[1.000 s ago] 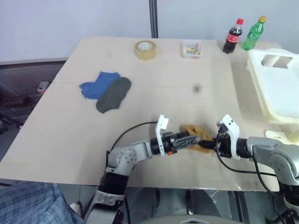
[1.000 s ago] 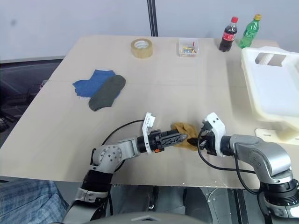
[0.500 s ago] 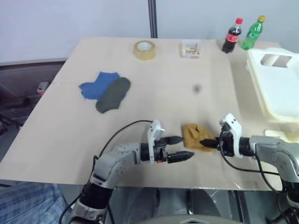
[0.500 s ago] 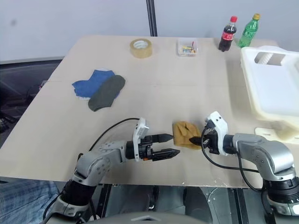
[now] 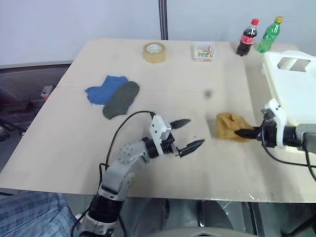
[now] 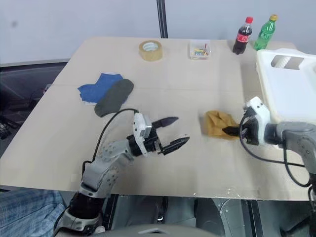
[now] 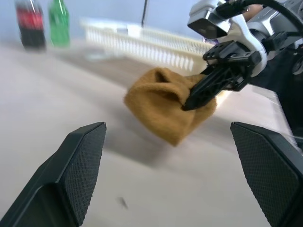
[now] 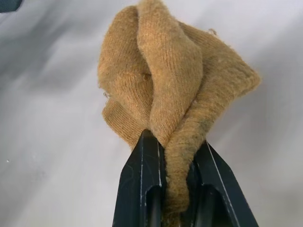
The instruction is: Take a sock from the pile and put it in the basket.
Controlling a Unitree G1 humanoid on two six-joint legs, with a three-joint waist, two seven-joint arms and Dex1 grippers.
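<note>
Your right gripper [image 6: 232, 131] has its jaws pinched on the crumpled mustard-yellow fabric sock [image 6: 216, 124], near the bench's right edge; the large cream-white rectangular plastic basket [image 6: 289, 94] lies on the bench at that edge, to the right and a little farther back, so the carry likely runs that way; the right arm is the nearer one. The sock bunches leftward from the jaws, its long axis roughly along the front edge. Your left gripper [image 6: 170, 132] hangs mid-bench, jaws spread wide, holding nothing.
</note>
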